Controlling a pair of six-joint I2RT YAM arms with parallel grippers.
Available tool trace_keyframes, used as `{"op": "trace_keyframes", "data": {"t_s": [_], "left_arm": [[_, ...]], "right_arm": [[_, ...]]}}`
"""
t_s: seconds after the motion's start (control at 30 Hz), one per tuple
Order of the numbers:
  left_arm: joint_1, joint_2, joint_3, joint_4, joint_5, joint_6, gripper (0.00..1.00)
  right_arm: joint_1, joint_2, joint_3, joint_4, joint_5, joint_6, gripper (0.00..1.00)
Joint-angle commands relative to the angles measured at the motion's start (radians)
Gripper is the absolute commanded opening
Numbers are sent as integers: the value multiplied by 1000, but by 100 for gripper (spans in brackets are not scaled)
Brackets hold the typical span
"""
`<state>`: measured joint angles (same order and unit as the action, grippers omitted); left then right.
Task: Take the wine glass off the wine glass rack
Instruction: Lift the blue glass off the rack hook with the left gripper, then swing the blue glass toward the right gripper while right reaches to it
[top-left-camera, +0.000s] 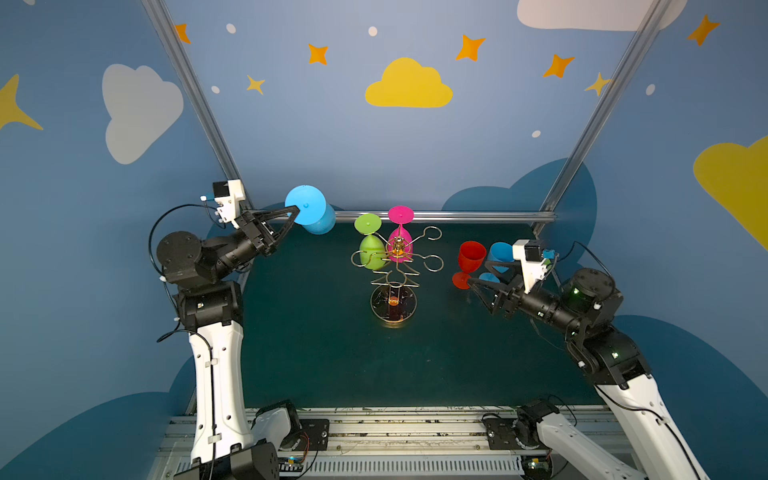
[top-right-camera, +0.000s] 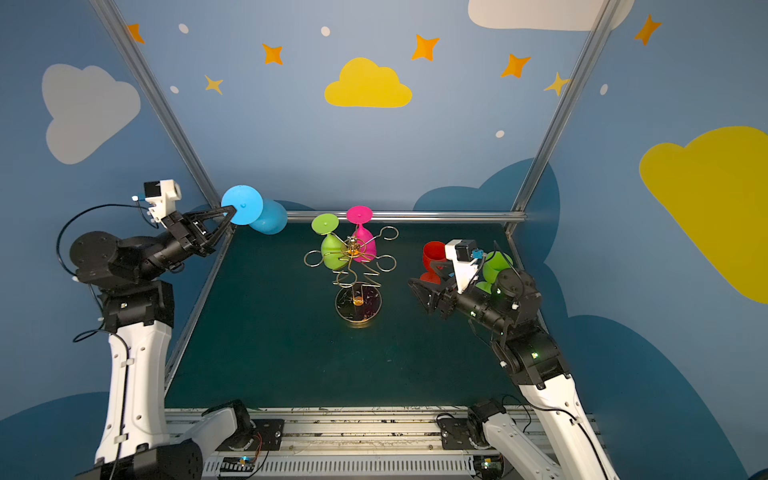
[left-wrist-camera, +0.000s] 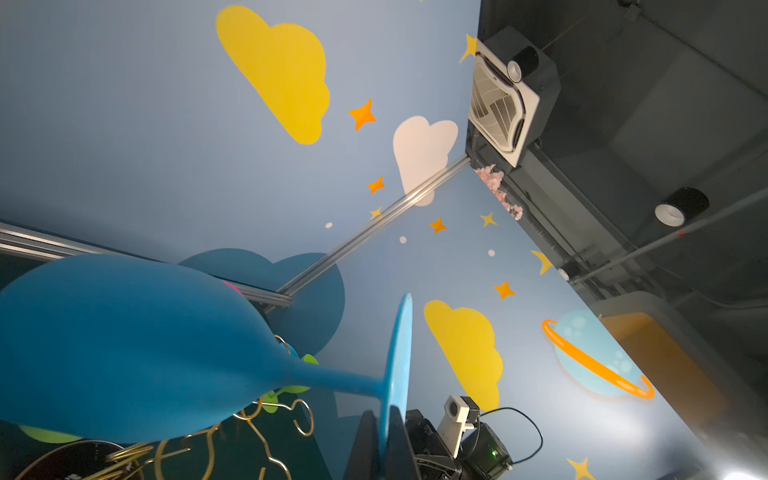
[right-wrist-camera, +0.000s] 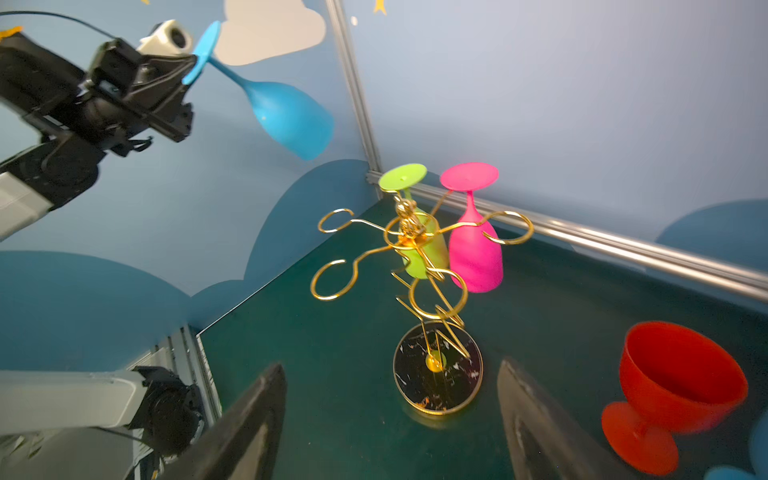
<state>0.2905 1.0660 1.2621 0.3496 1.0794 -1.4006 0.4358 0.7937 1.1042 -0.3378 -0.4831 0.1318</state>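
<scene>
A blue wine glass (top-left-camera: 307, 205) (top-right-camera: 243, 205) hangs tilted in the air at the back left, well clear of the rack. My left gripper (top-left-camera: 296, 210) (top-right-camera: 232, 212) (left-wrist-camera: 384, 419) is shut on the rim of its round foot (left-wrist-camera: 400, 349); the bowl (left-wrist-camera: 124, 353) points away from it. The gold wire wine glass rack (top-left-camera: 398, 249) (top-right-camera: 353, 249) (right-wrist-camera: 409, 241) stands mid-table on its dark marbled base (top-left-camera: 393, 304) (right-wrist-camera: 437, 369). A green glass (top-left-camera: 371, 251) (right-wrist-camera: 422, 249) and a pink glass (top-left-camera: 400, 245) (right-wrist-camera: 473, 253) hang upside down from it. My right gripper (top-left-camera: 478, 293) (top-right-camera: 419, 291) (right-wrist-camera: 390, 365) is open and empty, high to the right of the rack.
A red glass (top-left-camera: 471, 257) (right-wrist-camera: 681, 382) and a second blue glass (top-left-camera: 500, 255) stand upright on the green table by my right gripper. In a top view another green glass (top-right-camera: 496, 266) shows behind the right wrist. A metal rail (top-left-camera: 457, 216) and slanted posts border the back.
</scene>
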Motion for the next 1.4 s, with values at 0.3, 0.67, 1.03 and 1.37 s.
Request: {"op": "trace_keyframes", "data": {"t_s": [0.3, 0.67, 1.03, 1.37], "left_arm": [[-302, 19, 80, 25, 21, -19, 3], [-461, 77, 74, -41, -3, 26, 3], [-515, 77, 66, -70, -39, 54, 3], [-546, 79, 57, -70, -58, 60, 3]], "right_arm": [[284, 158, 156, 79, 168, -289, 79], [357, 269, 177, 249, 227, -514, 86], [360, 378, 196, 373, 221, -555, 89], [359, 470, 224, 402, 198, -500, 89]]}}
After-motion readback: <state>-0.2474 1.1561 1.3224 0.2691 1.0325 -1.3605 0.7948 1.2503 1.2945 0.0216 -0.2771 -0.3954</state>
